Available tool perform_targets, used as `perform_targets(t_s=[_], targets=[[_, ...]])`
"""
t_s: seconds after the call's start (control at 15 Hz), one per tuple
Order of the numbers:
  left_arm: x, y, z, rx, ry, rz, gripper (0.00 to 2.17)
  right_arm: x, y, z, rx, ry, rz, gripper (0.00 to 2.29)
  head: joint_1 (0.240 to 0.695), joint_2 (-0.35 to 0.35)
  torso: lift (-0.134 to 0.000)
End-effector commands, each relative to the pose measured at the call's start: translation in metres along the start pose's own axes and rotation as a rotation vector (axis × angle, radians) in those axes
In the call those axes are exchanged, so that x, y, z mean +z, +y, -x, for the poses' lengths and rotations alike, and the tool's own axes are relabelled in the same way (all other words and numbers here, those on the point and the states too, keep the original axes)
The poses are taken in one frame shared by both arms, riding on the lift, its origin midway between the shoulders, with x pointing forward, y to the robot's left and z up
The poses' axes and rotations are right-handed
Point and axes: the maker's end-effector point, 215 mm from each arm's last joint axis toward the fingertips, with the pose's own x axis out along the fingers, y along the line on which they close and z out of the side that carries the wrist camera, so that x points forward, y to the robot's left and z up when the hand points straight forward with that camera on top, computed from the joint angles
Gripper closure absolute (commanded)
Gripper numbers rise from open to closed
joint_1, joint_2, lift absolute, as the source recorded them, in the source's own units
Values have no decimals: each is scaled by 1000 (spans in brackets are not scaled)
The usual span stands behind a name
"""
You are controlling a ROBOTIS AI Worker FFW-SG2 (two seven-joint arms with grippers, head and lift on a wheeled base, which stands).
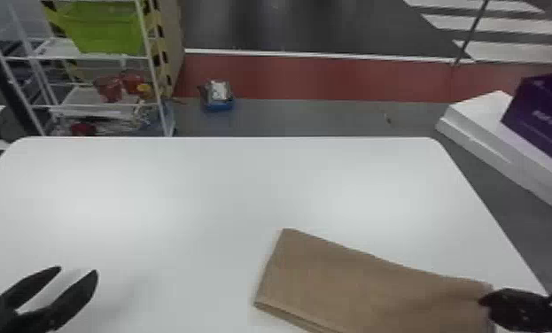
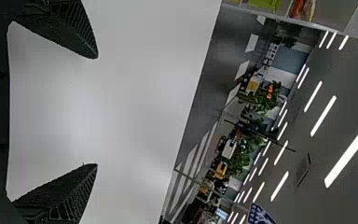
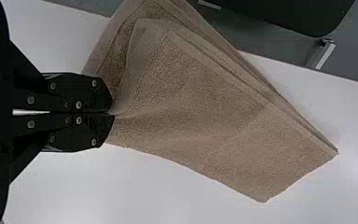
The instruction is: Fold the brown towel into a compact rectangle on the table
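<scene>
A: State the edges and the room for moving.
B: The brown towel lay folded in layers on the robot's right side of the white table. Its far edge slanted toward the right gripper. A broad span of tabletop separated the towel from the left gripper, and more tabletop extended beyond the towel to the far edge.

A: State the gripper conditions.
B: Left gripper: 2 fingers spread apart, positioned near the robot's left side of the table. Right gripper: 2 fingers closed together, clamping the towel at its right end, with creases radiating from the grip.

A: Which portions were difficult to verify?
B: The head view cut off the towel's near side. The clamped material was hidden between the fingertips. In the right wrist view, upper layers crossed the line of the table edge — overhang could not be determined.

A: Describe the surface and room.
B: The tabletop was smooth, with rounded far corners. Beyond it stood a white wire rack with a green bin, a blue container on the floor, and — at the right — a purple box on a white box. Ceiling lights appeared in the left wrist view.
</scene>
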Motion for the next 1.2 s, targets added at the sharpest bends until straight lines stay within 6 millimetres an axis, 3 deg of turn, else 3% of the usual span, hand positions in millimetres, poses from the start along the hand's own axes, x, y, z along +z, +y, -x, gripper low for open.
perform_targets(t_s=[0.0,0.2,0.33,0.4,0.67,0.8,0.93,1.07,1.13], targets=[[0,-1,1,-1,-1,0,46,9,-11,-4,-15,-23,5,1291,695,-83,-134],[0,0,3,4,1,-1,46,11,-30,17,-64,-4,26,1291,695,-60,-134],[2,-2,1,-2,-3,-3,46,14,-43,55,-146,-15,-3,1291,695,-57,-134],[3,-3,0,-4,-4,-3,46,11,-37,65,-150,-6,-13,1291,695,-57,-134],[8,-5,-2,-12,-11,-10,46,1,22,34,-13,-8,-37,1291,695,-94,-134],[12,-8,0,-16,-15,-15,46,7,25,24,-1,-29,-38,1291,695,-106,-134],[15,-11,1,-20,-14,-18,46,16,13,25,-24,-47,-24,1291,695,-101,-134],[16,-12,2,-21,-15,-21,46,14,-20,77,-148,-40,-54,1291,695,-89,-134],[16,-12,2,-19,-14,-20,46,16,-14,92,-148,-22,-43,1291,695,-86,-134]])
